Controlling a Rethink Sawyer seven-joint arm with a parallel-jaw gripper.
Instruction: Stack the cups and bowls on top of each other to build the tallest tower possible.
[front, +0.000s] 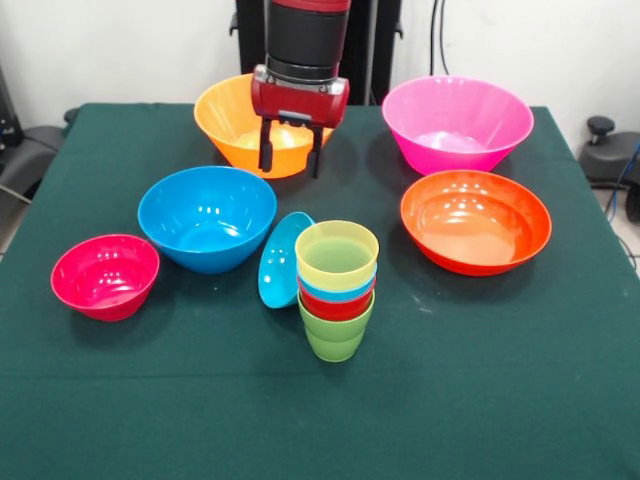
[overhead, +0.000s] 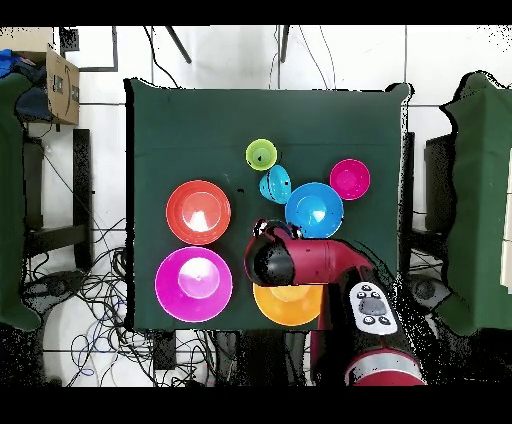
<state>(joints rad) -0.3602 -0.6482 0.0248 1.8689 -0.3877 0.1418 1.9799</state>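
A: Cups (front: 336, 288) stand nested near the desk's (front: 560, 400) front middle: lime green at the bottom, then red, light blue, yellow on top, all mouth-up. That is the tower so far.

B: And the jaws?

A: Jaws (front: 291, 148) hang open and empty, well back, just in front of the yellow-orange bowl (front: 232, 115), fingers pointing straight down.

B: What goes next, would you say?

A: Probably the small light blue bowl (front: 281, 259). It leans on its edge against the cups, touching them, mouth facing sideways away from them, between the stack and the blue bowl (front: 207, 216).

B: Awkward pose.

A: Yes. Its rim runs roughly front to back, so I'd pinch the upper rim across the wall, lift clear without nudging the stack, then turn it mouth-up before seating it in the yellow cup.

B: The stack's axis?

A: Vertical, widening upward; centre any load on it. Magenta bowl (front: 105, 276), pink bowl (front: 457, 122) and red-orange bowl (front: 476, 220) sit upright, apart.
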